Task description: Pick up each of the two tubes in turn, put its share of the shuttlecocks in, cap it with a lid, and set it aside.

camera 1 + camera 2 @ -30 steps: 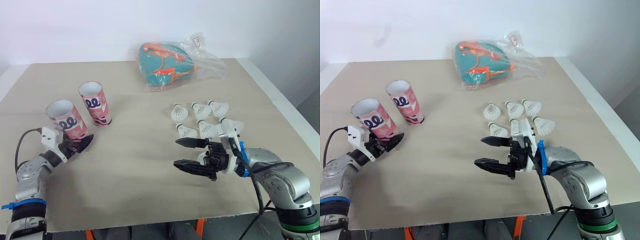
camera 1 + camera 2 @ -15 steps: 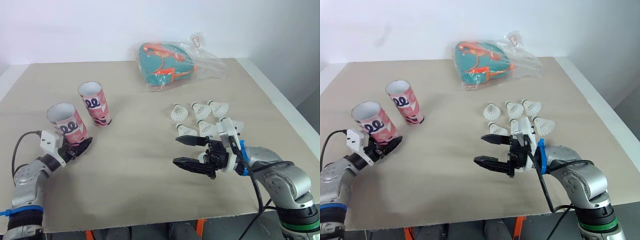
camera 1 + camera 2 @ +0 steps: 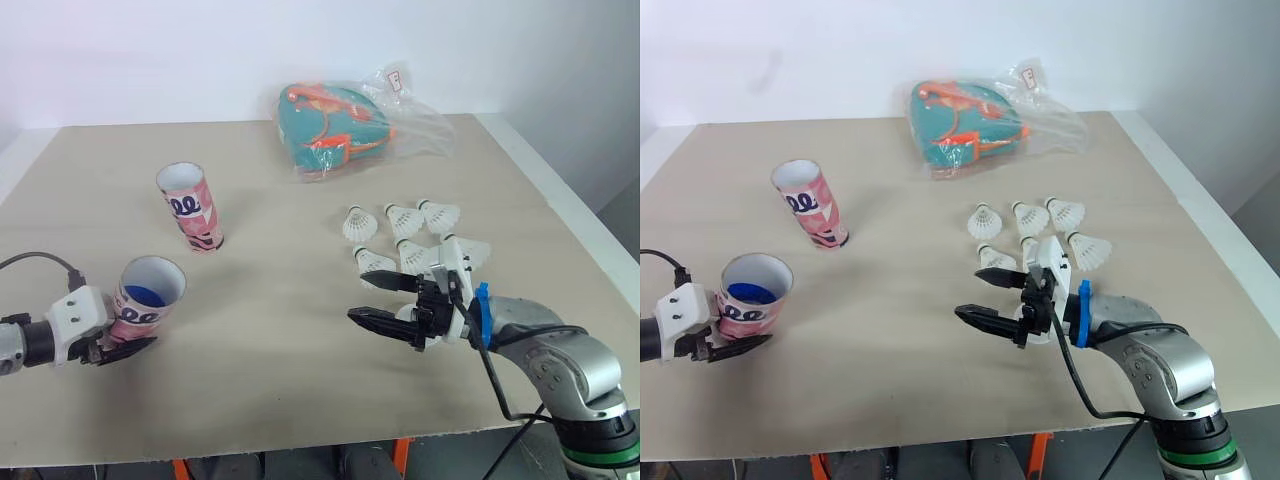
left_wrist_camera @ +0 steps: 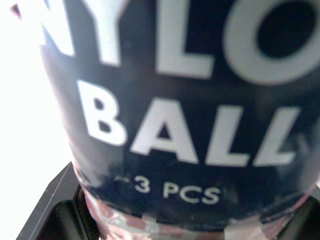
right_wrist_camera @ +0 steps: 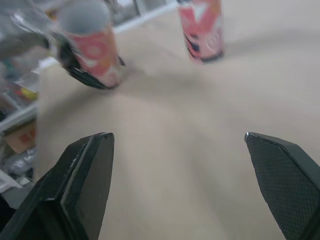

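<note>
Left wrist view sits hard against the printed label of the held tube (image 4: 190, 100), which reads 3 PCS. The left claw (image 3: 128, 335) is pinching that tube low on its body at the near left of the table (image 3: 270, 340), with the tube's open mouth tilted upward. Near right, the right claw (image 3: 356, 298) hovers spread and empty, its tips pointing leftward. The six shuttlecocks (image 3: 405, 240) lie just beyond it. By the look of it no loading is done yet, and three belong here. Hold the tube's tilt steady, pinch the nearest shuttlecock lightly at its cork, and feed it in cork-first. Farther back the second tube (image 3: 190, 207) stands upright, and beyond it lies a bagged pouch (image 3: 335, 125).
</note>
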